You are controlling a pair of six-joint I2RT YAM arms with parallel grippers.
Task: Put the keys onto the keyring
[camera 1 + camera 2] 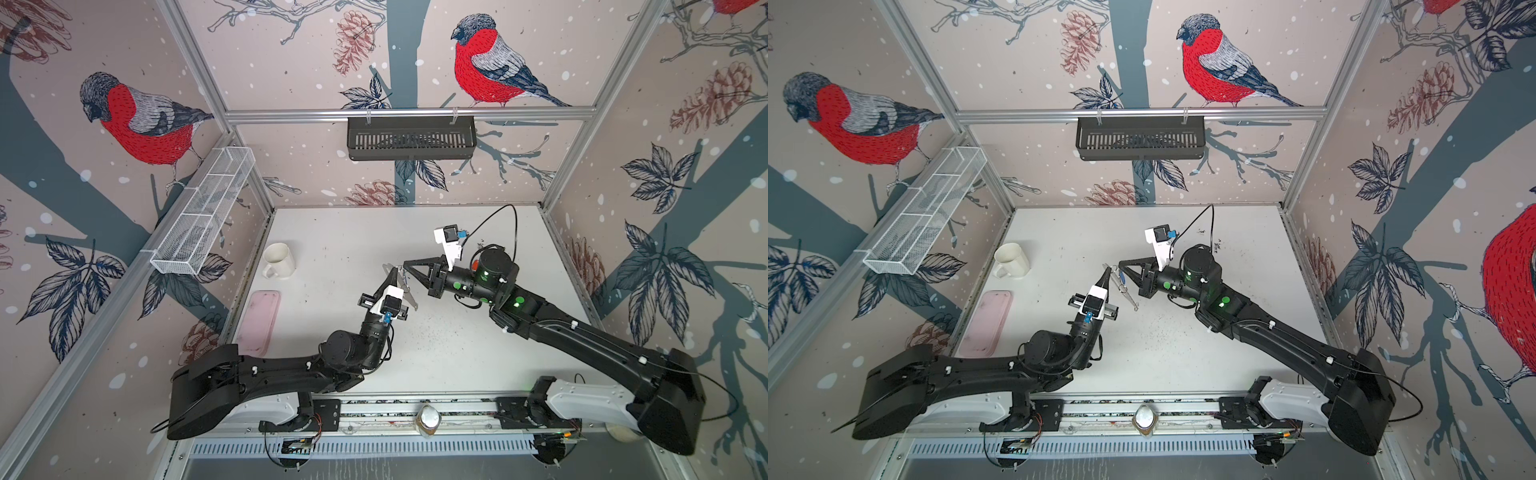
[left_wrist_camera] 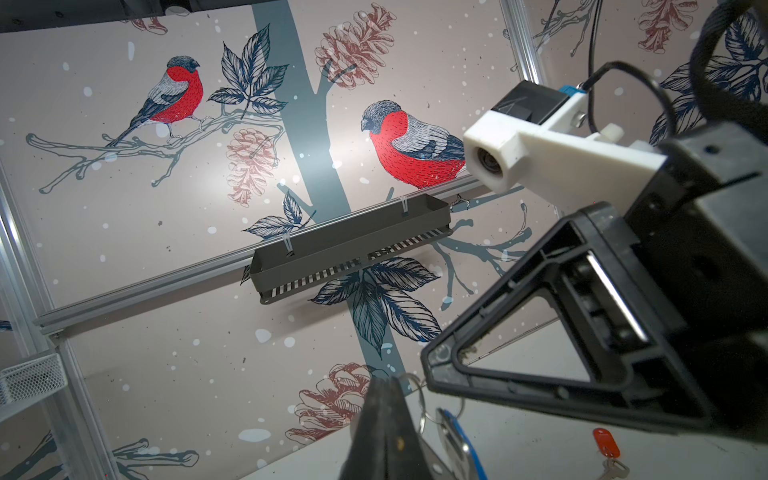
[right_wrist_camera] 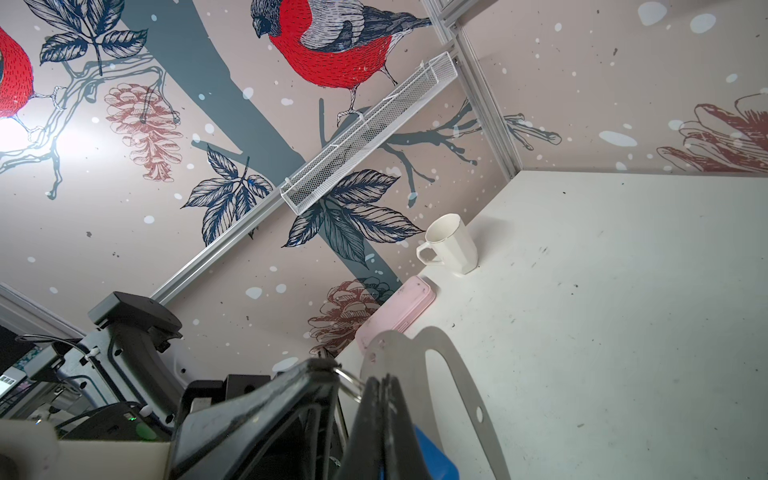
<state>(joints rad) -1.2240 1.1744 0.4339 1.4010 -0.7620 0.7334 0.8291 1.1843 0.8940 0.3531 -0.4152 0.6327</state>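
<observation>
White table (image 1: 457, 353) below, left gripper (image 1: 392, 271) and right gripper (image 1: 406, 264), both clamped, meet at raised keyring (image 3: 395, 347) and keys (image 2: 455, 436); holds unclear.

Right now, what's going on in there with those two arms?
The left tool and right tool are both shut, meeting tip to tip above the table. The left one seems to pinch the grey keyring, the right a ring carrying the blue-tagged key. The red-tagged key lies on the table, not yet attached.
</observation>
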